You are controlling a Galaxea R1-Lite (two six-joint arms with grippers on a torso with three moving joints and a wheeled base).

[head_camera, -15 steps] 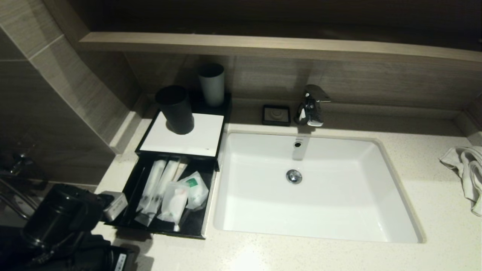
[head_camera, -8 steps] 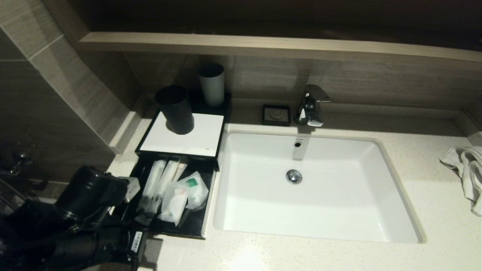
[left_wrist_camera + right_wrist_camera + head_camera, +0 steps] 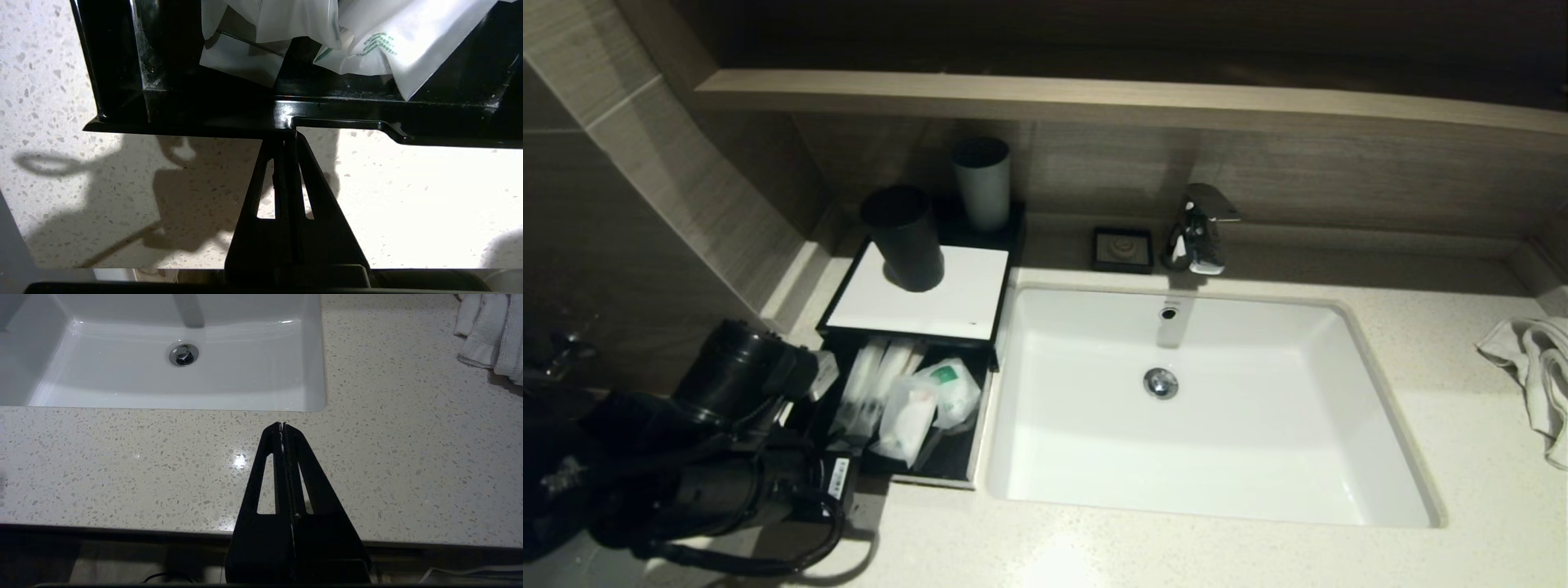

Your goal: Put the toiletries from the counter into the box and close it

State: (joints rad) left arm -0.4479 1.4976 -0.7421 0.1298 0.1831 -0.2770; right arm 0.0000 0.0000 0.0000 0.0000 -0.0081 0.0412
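- Head view: the black drawer [image 3: 947, 465] of the toiletry box [image 3: 915, 298] shows less of itself than half a second ago. Its front edge now lies nearer the white lid, so it has slid partway in. The sachets [image 3: 907, 400] lie inside it; no toiletry shows loose on the tabletop [image 3: 1176, 555]. The left arm has come forward at the drawer's front left corner, hiding its pincer in this view. A black cup [image 3: 904, 237] stands on the lid, a grey cup [image 3: 983, 184] behind it.
- Left wrist view: the left pincer [image 3: 285, 136] is pressed together, holding nothing, its tip touching the drawer's front lip [image 3: 367, 122]. Packets [image 3: 367, 36] sit just behind that lip. This reads as the closing push, part done, with the loading apparently finished.
- Right wrist view: the right pincer [image 3: 282, 426] is pressed together and empty, parked over the tabletop in front of the sink [image 3: 163, 375], with a towel [image 3: 490, 335] well apart.
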